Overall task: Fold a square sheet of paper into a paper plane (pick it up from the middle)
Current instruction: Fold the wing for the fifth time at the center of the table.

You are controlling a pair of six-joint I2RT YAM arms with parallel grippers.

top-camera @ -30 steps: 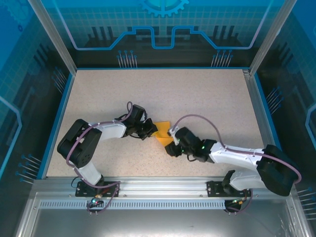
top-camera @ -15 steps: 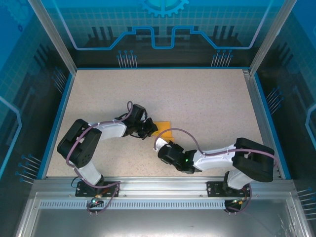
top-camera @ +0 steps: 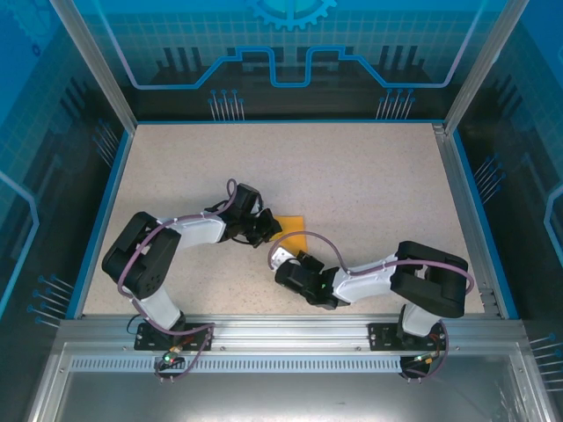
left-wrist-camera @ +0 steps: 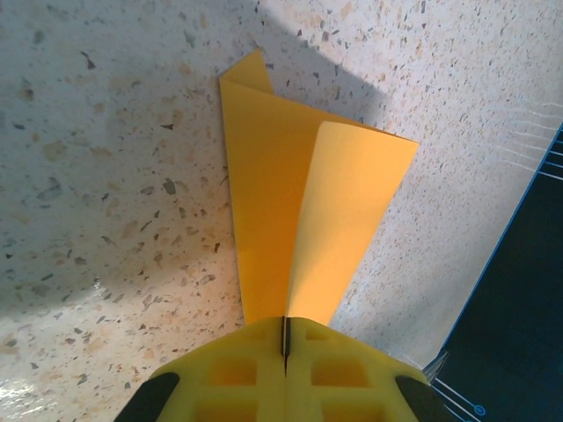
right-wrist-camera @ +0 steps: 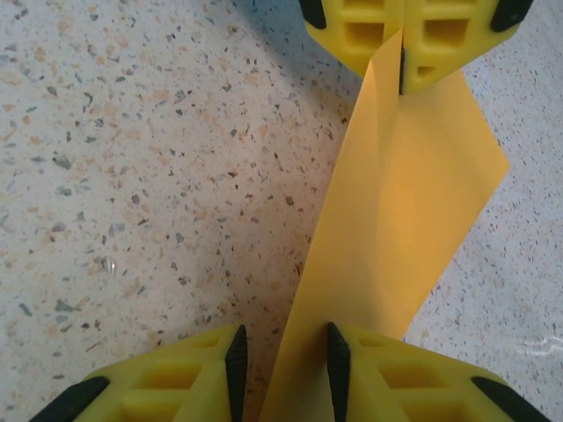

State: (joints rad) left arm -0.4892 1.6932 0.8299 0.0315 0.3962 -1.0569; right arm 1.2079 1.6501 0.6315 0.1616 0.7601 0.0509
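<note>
Paper (left-wrist-camera: 299, 220) pinched in the left jaws; its other end lies between the spread right jaws.

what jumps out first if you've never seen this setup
The bright orange paper, partly folded, sits near the middle of the speckled table. The left gripper is clamped shut on one end of it, while the right gripper straddles the opposite end with its jaws apart.

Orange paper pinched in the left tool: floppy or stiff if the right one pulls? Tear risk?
Probably floppy: the orange paper curves where the left tool pinches it. Likely light, being thin. May tear or crumple if the right tool, jaws straddling its edge, pulls against that pinch.
</note>
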